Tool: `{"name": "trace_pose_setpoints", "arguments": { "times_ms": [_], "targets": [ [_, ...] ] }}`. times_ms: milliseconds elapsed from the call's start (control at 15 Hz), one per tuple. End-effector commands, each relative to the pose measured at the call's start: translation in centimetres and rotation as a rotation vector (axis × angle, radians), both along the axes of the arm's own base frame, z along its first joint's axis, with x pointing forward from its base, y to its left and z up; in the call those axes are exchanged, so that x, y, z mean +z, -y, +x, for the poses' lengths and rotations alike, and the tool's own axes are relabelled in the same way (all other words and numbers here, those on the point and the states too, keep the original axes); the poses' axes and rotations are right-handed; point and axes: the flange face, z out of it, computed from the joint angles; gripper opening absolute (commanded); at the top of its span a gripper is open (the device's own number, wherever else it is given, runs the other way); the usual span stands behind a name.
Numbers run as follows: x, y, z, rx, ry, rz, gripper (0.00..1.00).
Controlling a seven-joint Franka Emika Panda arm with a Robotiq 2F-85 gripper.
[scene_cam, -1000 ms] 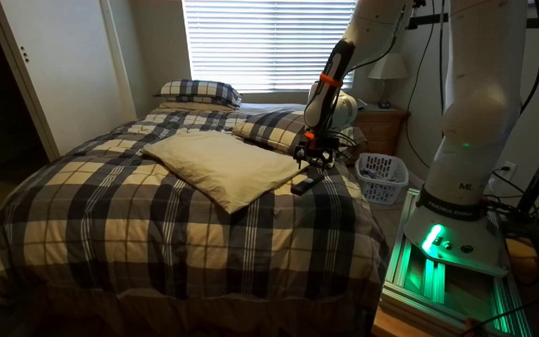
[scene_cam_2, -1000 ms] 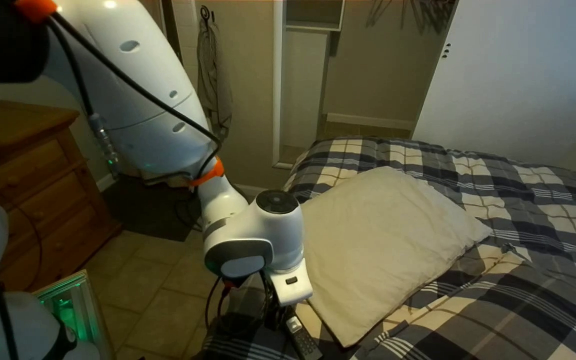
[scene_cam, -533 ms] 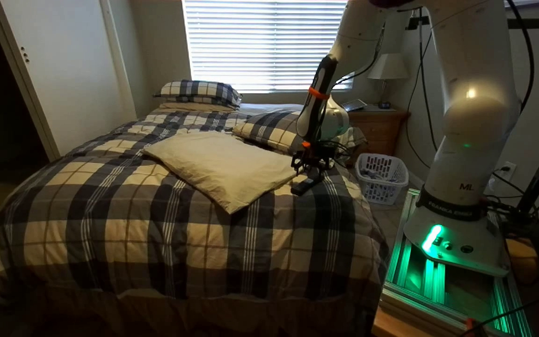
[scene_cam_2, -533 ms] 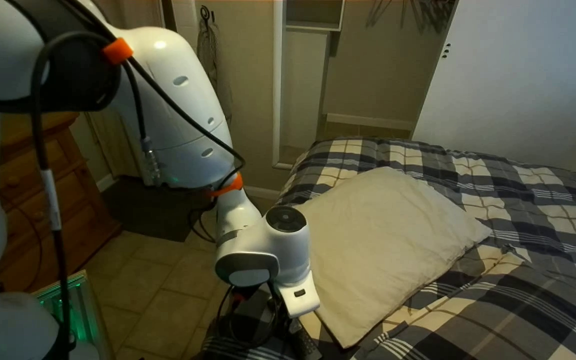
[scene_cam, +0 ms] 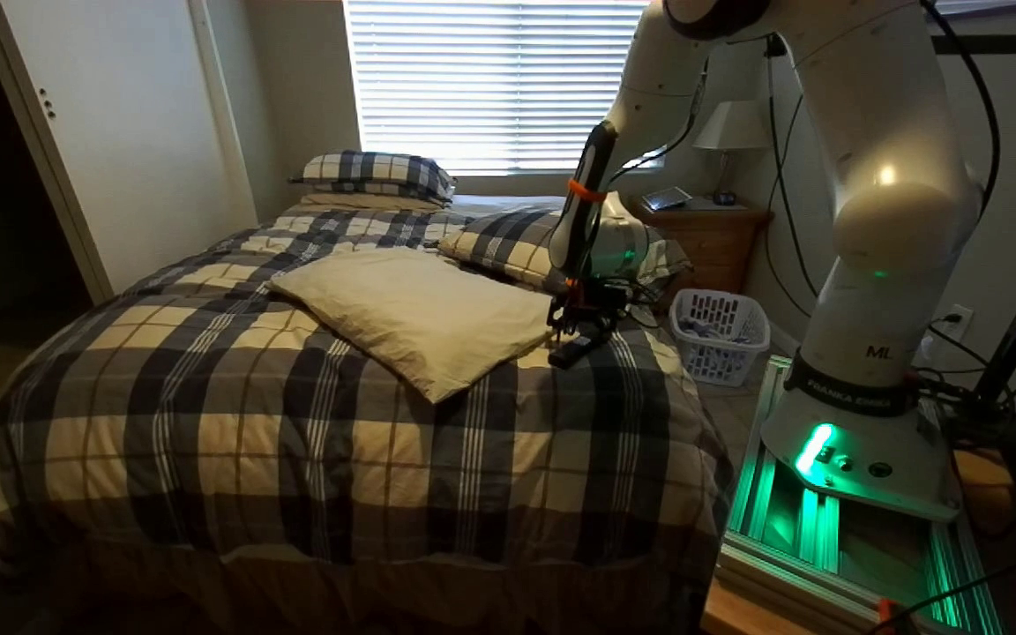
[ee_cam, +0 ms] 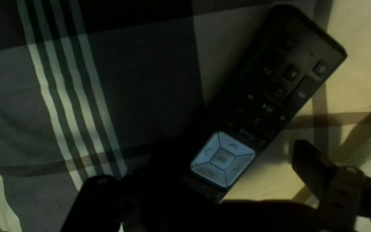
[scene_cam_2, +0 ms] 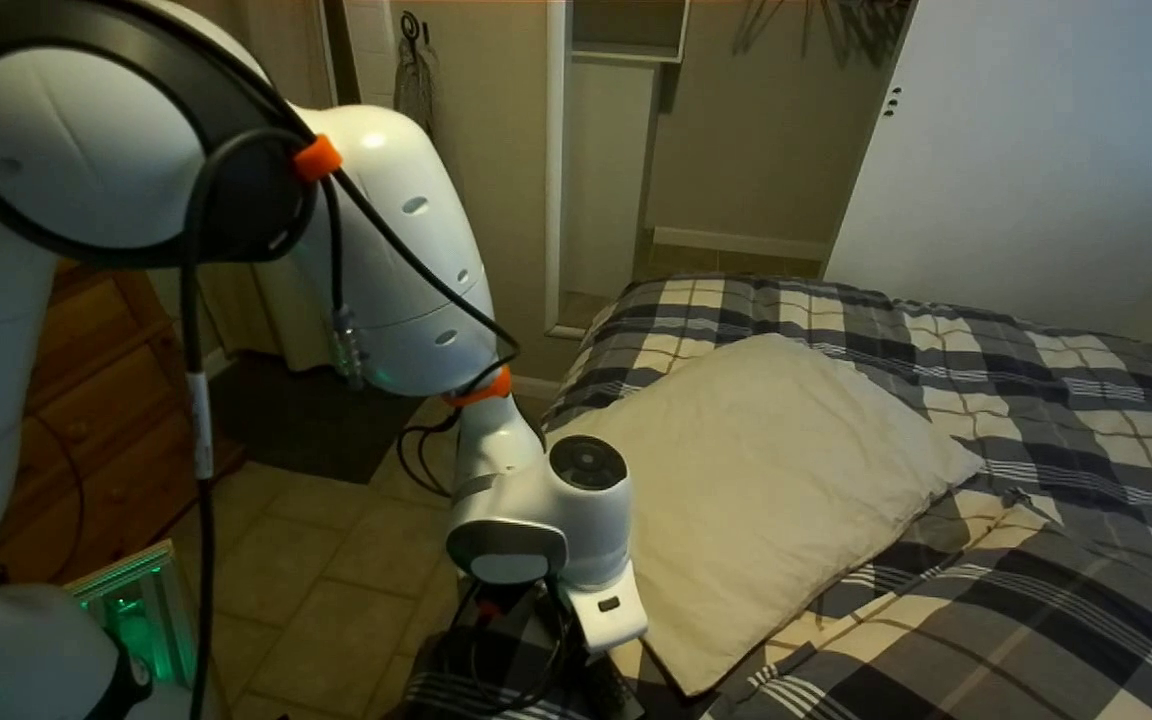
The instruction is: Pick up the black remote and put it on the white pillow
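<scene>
The black remote (scene_cam: 569, 354) lies flat on the plaid bedspread beside the near right corner of the white pillow (scene_cam: 424, 309). In an exterior view the remote (scene_cam_2: 618, 692) is partly hidden under the wrist, with the pillow (scene_cam_2: 766, 490) beyond it. My gripper (scene_cam: 583, 326) is low over the remote's far end. In the wrist view the remote (ee_cam: 266, 106) runs diagonally between the spread fingers of the gripper (ee_cam: 230, 154). The right finger stands apart from the remote, with a gap of bedspread between. The left finger is lost in dark shadow, so contact there cannot be told.
A plaid pillow (scene_cam: 508, 242) lies behind the gripper on the bed. A white laundry basket (scene_cam: 720, 335) stands on the floor beside the bed, near the arm's base. A nightstand (scene_cam: 711, 242) with a lamp (scene_cam: 731, 128) stands at the back right.
My gripper has moved down and slightly left in an exterior view, closer over the remote. In the wrist's other outside view the arm shifted right and down. Remote and pillow have not moved.
</scene>
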Motion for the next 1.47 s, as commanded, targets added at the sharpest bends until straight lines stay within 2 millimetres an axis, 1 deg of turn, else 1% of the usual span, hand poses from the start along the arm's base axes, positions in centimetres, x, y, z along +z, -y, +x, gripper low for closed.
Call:
{"name": "trace_pose_setpoints", "arguments": {
  "times_ms": [0,267,600,733,933,1267,1400],
  "targets": [
    [-1.0,0.5,0.7,-0.009,0.007,0.02,1.0],
    [-1.4,0.8,1.0,-0.018,0.02,0.033,1.0],
    [-0.2,0.5,2.0,-0.007,0.085,0.063,1.0],
    [-0.2,0.5,2.4,0.0,0.099,0.072,1.0],
    [-0.3,0.5,2.5,0.007,0.107,0.084,1.0],
    [1.3,-0.1,2.4,0.035,0.105,0.082,1.0],
    [1.4,-0.1,2.6,0.054,0.097,0.075,1.0]
  ]
}}
